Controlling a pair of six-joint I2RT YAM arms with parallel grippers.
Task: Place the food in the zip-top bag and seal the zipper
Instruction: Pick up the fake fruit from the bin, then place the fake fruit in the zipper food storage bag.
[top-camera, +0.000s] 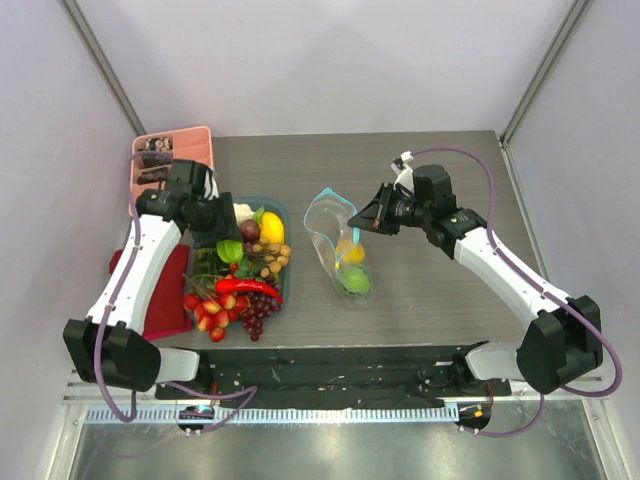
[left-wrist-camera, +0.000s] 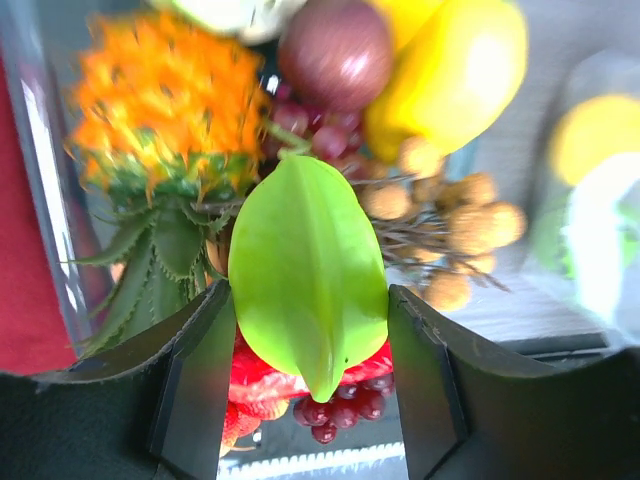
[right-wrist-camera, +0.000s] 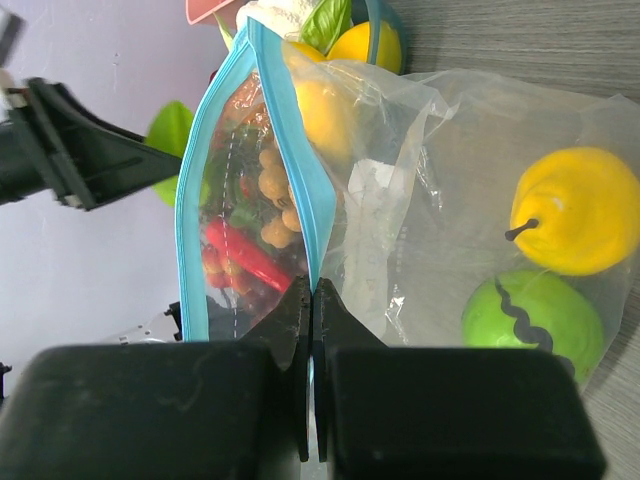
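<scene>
Green leaf-shaped plastic fruit, clamped between the left jaws at nine o'clock of the clear crinkly zip-top bag mid-tabletop, whose teal zipper strip the right jaws pinch, could squirt from that tapered grip when lifted.

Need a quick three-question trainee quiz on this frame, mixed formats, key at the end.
1. What sits between the fingers of the left gripper? A) purple grapes B) green ridged fruit C) red chili
2. True or false: the zip-top bag is empty.
3. Which part of the bag does the right gripper pinch?

Key: 1 B. 2 False: a yellow fruit and a round green fruit lie inside. 3 The zipper, at the mouth edge.
</scene>
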